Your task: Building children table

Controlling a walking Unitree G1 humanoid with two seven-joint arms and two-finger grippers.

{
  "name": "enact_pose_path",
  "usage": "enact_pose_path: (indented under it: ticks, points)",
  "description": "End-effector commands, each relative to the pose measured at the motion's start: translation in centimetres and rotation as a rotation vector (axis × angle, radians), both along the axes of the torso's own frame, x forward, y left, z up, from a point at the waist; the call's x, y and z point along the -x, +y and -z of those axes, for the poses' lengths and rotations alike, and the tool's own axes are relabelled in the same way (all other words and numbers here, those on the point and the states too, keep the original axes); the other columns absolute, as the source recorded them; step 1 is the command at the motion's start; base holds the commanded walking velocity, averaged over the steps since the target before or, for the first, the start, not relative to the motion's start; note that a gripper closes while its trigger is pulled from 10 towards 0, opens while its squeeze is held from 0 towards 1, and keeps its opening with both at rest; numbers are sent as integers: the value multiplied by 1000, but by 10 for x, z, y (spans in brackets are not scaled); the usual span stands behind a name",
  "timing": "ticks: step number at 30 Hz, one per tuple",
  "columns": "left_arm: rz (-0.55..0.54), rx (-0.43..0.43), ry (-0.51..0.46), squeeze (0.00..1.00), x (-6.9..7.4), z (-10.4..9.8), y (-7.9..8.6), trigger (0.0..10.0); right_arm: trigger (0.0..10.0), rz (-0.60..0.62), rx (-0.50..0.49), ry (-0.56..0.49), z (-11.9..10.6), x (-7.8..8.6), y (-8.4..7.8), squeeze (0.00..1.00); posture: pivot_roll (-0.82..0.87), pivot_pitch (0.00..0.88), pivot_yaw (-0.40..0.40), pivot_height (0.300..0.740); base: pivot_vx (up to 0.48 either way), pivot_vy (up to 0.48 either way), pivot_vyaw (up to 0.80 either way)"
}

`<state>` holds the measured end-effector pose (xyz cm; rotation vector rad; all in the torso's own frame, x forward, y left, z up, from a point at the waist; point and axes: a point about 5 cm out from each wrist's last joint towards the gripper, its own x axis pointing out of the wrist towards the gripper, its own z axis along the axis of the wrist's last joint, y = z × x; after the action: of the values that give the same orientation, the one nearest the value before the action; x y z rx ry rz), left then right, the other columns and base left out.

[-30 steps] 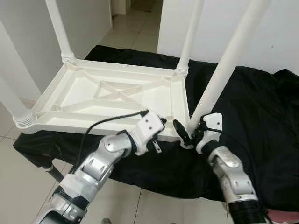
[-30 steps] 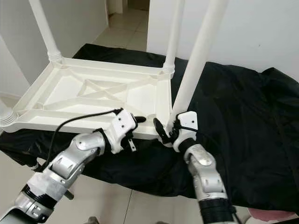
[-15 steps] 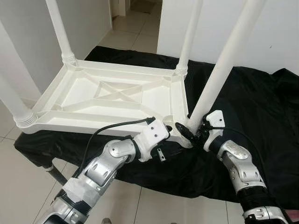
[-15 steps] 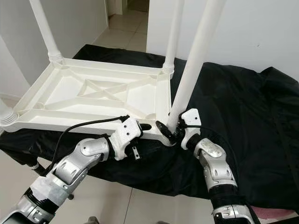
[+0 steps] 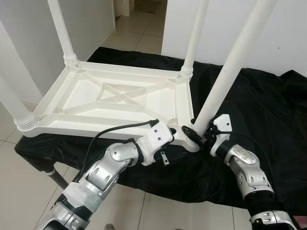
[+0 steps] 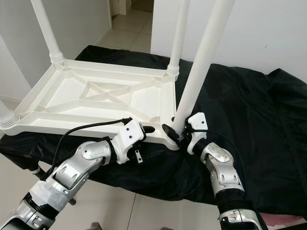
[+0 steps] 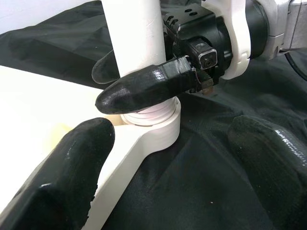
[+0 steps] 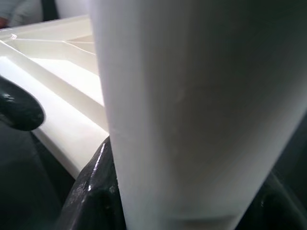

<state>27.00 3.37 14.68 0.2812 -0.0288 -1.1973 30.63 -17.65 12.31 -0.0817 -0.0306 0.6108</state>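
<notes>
The white leg stands in the near right corner socket of the upturned tabletop, gripped just above its base by the right tool, whose two black fingers close around the tube from either side. That low hold looks meant to steady or turn the leg while it seats in the socket. Directly across the corner from it, the left tool rests spread open at the tabletop's near rim, holding nothing, one finger lying over the white edge and the other out over the cloth, apparently bracing the frame against the leg's twisting. Three further legs already stand at the other corners beyond both tools, so this appears to be the last to fit. The tabletop lies underside up on a surface draped in black cloth, which likely protects the plastic and keeps it from sliding.
</notes>
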Motion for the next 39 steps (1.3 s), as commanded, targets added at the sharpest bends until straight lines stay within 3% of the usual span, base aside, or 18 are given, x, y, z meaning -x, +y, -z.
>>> enact_pose_path:
  ticks: [1,8,10,14,16,17,21,25,37,38,39]
  points:
    - [90,-23,24,0,3,2,-1,10000,10000,48,27,14,2,0,0,0,-54,0,-33,740,0,0,0]
    - [76,-26,26,0,2,4,1,10000,10000,117,-7,23,2,5,12,0,-54,0,-40,740,0,0,0]
    - [68,-17,29,0,2,3,2,10000,10000,277,-66,33,2,9,20,0,-52,0,-43,740,0,0,0]
    - [66,-14,30,0,2,3,2,10000,10000,356,-75,31,2,12,23,0,-57,0,-42,740,0,0,0]
    - [69,-13,32,0,3,3,1,10000,10000,525,-88,24,5,17,26,0,-57,0,-43,740,0,0,0]
    - [69,-13,32,0,3,3,1,10000,10000,525,-88,24,5,17,26,0,-57,0,-43,740,0,0,0]
    - [70,-12,32,0,3,4,0,10000,10000,743,-134,42,10,24,38,0,-52,0,-44,740,0,0,0]
    - [70,-10,34,0,3,4,0,10000,10000,730,-136,51,9,26,50,0,-52,0,-42,740,0,0,0]
    - [68,-20,28,0,3,5,1,10000,10000,734,-146,43,5,23,49,8,-46,0,-45,740,0,0,0]
    - [69,-22,28,0,3,5,1,10000,10000,747,-155,32,4,24,48,1000,-47,0,-44,740,0,0,0]
    - [69,-22,28,0,3,5,1,10000,10000,756,-161,22,3,24,46,1000,-47,0,-44,740,0,0,0]
